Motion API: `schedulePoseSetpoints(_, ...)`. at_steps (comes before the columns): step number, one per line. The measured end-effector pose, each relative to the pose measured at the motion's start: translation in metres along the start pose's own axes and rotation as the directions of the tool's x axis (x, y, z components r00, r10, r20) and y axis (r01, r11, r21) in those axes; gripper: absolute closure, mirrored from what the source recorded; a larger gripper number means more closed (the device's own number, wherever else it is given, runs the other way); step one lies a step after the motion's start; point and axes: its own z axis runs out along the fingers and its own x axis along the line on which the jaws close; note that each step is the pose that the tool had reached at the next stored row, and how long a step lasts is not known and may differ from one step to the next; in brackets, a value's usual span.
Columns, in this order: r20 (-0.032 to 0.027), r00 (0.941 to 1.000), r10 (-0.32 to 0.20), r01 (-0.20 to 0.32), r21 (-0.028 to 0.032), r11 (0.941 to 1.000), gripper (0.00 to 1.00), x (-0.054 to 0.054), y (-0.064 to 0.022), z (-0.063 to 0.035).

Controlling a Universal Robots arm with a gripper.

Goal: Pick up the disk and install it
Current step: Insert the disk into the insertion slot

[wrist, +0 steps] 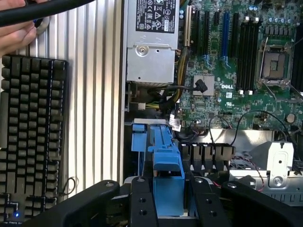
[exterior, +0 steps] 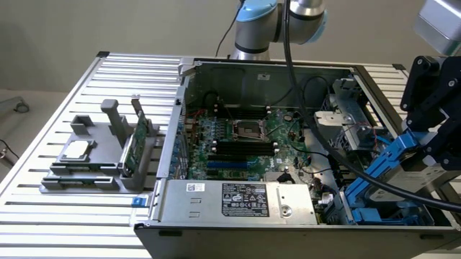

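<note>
My gripper [exterior: 431, 154] hangs over the open computer case [exterior: 173, 162] at the exterior view's right, shut on the disk [exterior: 421, 181]. The disk's bright blue carrier [exterior: 390, 157] tilts down toward the blue drive-bay brackets [exterior: 366, 211] in the case's near corner. In the wrist view the blue carrier [wrist: 166, 161] sits clamped between the two black fingers [wrist: 142, 203], just above the blue bay rails [wrist: 141, 142]. The disk's label face is hidden.
The case holds a motherboard [exterior: 245, 140], a power supply [exterior: 238, 199] and a metal drive cage [exterior: 346, 118]. A thick black cable [exterior: 317, 129] crosses it. A grey fixture [exterior: 94, 162] carries a chip and green card. A keyboard [wrist: 31, 132] and a hand [wrist: 16, 35] lie beside the case.
</note>
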Motion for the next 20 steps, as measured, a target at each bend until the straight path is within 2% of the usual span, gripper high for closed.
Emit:
schedulePoseSetpoints(4, 0.0, 1.0, 0.009, -0.009, -0.0063, 0.9999, 0.67, 0.0, -0.0001, 0.004)
schedulePoseSetpoints(9, 0.0002, 0.9999, 0.014, -0.014, -0.0187, 0.9997, 0.67, 0.001, -0.0002, 0.0104)
schedulePoseSetpoints(11, 0.0004, 0.9999, 0.016, -0.016, -0.0276, 0.9995, 0.67, 0.001, -0.0004, 0.0123)
schedulePoseSetpoints(13, 0.0003, 0.9998, 0.018, -0.018, -0.0433, 0.9989, 0.67, 0.001, -0.0007, 0.0131)
schedulePoseSetpoints(15, 0.0005, 0.9998, 0.021, -0.021, -0.0551, 0.9983, 0.67, 0.0, -0.0015, 0.0136)
schedulePoseSetpoints(17, 0.0006, 0.9997, 0.023, -0.023, -0.0619, 0.9978, 0.67, -0.001, -0.0024, 0.0137)
schedulePoseSetpoints(20, 0.0005, 0.9997, 0.023, -0.023, -0.0677, 0.9974, 0.67, -0.003, -0.0044, 0.0139)
